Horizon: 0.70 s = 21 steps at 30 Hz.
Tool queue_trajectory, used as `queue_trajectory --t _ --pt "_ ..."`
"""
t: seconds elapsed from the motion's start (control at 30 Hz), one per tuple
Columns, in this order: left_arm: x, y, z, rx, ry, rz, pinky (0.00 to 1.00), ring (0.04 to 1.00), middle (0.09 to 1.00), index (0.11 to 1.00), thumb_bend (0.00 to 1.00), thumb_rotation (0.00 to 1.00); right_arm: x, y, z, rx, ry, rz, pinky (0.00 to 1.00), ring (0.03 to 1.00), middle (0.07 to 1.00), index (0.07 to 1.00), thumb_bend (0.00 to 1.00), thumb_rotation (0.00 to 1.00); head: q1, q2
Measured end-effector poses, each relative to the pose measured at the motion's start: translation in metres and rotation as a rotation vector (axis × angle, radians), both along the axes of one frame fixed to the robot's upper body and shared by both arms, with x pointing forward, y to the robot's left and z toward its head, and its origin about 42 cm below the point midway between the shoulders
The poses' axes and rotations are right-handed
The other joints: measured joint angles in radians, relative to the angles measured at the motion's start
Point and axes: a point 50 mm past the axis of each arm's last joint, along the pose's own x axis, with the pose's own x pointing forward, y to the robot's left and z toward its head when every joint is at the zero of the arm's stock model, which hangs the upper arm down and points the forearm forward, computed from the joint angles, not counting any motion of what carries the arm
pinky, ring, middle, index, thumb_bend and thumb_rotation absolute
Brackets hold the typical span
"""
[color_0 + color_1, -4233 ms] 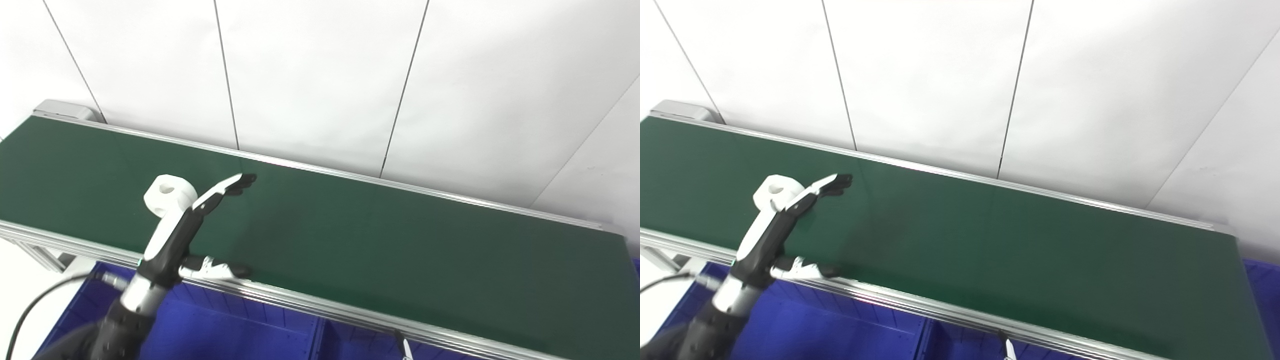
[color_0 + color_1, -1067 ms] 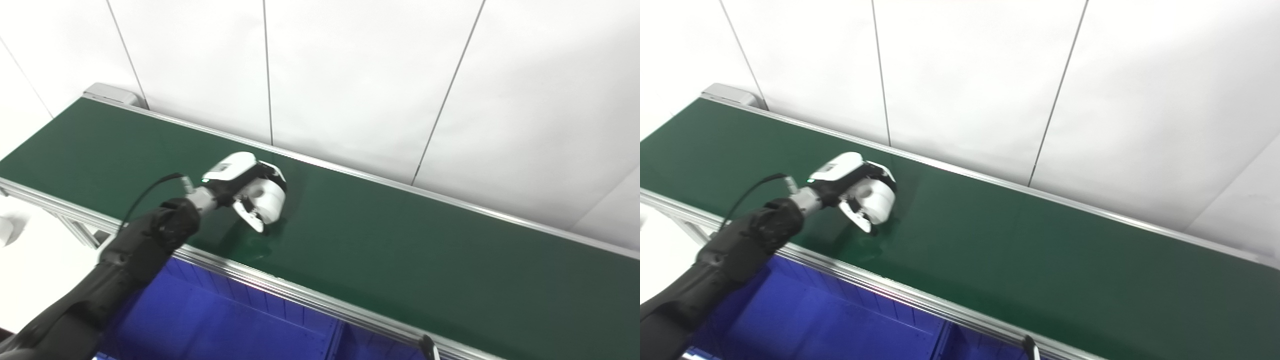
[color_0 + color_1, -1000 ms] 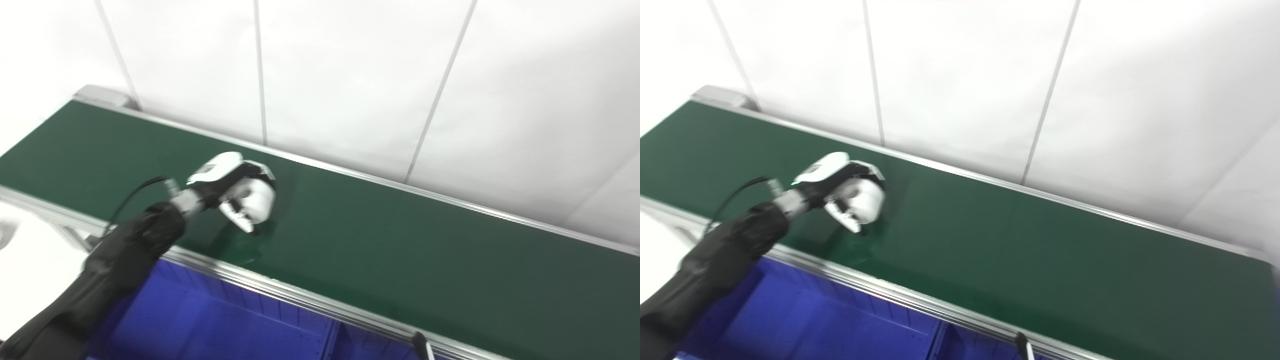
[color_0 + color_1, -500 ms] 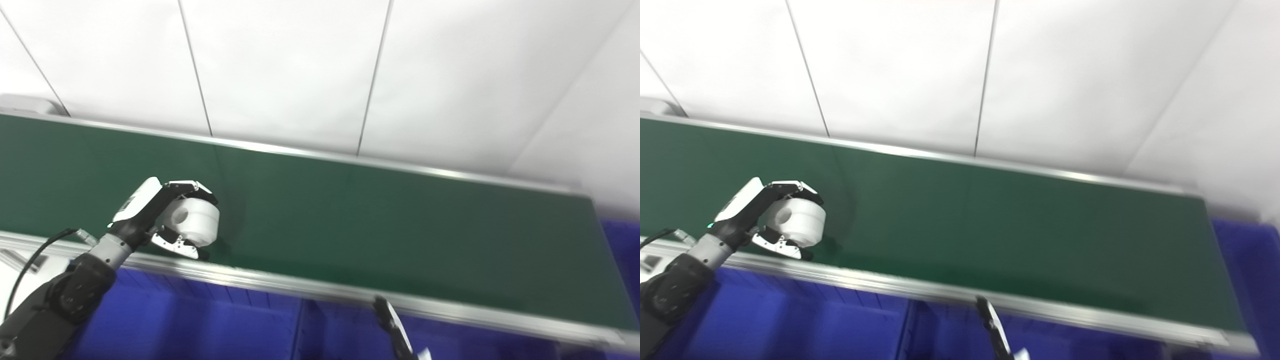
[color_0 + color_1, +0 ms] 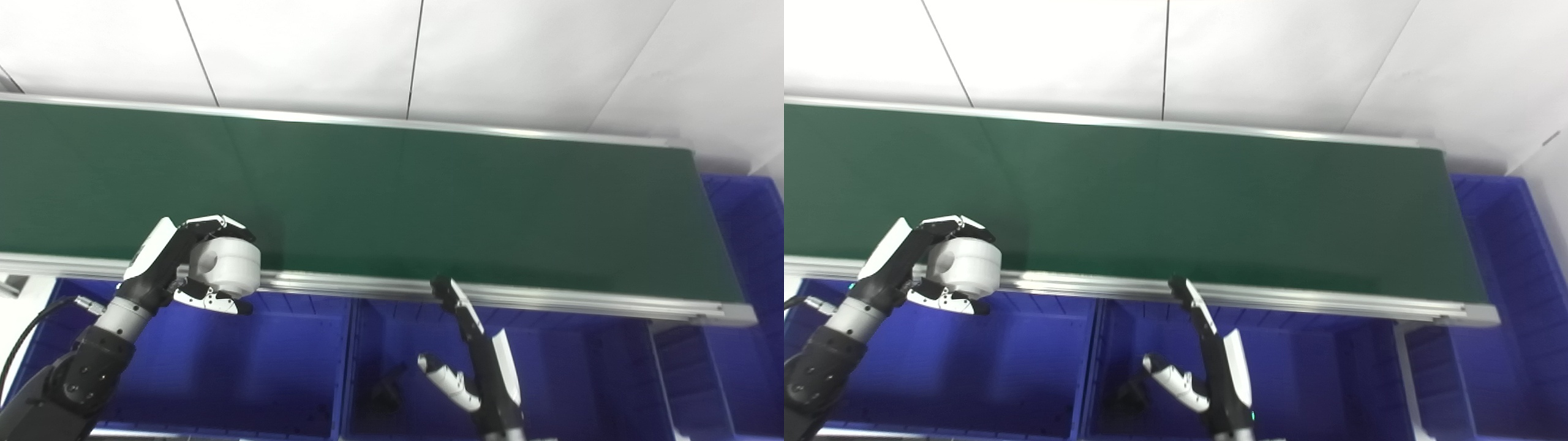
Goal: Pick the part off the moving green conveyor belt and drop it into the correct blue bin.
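**White part held above the belt's near edge**

The left hand [image 5: 184,263] is closed around the white part [image 5: 225,265]. The part is a short round piece with a hole in its side. The fingers [image 5: 214,223] curl over its top and the thumb [image 5: 211,301] presses from below, so the part is lifted and does not rest on anything. It hangs just at the near metal rail [image 5: 367,286] of the green conveyor belt [image 5: 429,202], half over the belt and half over the rail. The arm in its black sleeve [image 5: 67,380] comes up from the lower left corner, and a thin black cable [image 5: 24,337] runs beside it.

The right hand [image 5: 474,361] stands lower, in front of the middle blue bin [image 5: 582,367]. It holds nothing. Its fingers [image 5: 456,303] point straight up, with the tips close to the rail, and the thumb [image 5: 447,383] is spread out to the left, well apart from them.

Inside the middle bin, near its left wall, lies a small dark object [image 5: 386,395]; I cannot tell what it is. One more blue bin [image 5: 744,245] stands past the right end of the belt. The belt surface itself carries no other piece. Behind it is a white panelled wall [image 5: 306,55].
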Motion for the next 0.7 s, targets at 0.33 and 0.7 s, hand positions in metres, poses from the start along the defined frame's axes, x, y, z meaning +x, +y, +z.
queue_trajectory --t 0.33,0.7 --pt "-0.051 -0.014 -0.014 -0.053 0.057 0.019 0.53 0.489 0.515 0.463 0.5 0.0 -0.004 -0.007 0.007 -0.008 0.002 0.004 0.87 0.888 0.892 0.928 0.73 0.87 0.055 0.014" --pt "-0.084 -0.013 -0.022 0.015 0.079 0.009 0.55 0.511 0.522 0.446 0.5 0.0 -0.004 -0.01 0.01 -0.008 0.014 -0.005 0.89 0.901 0.902 0.932 0.72 0.86 0.103 0.018"
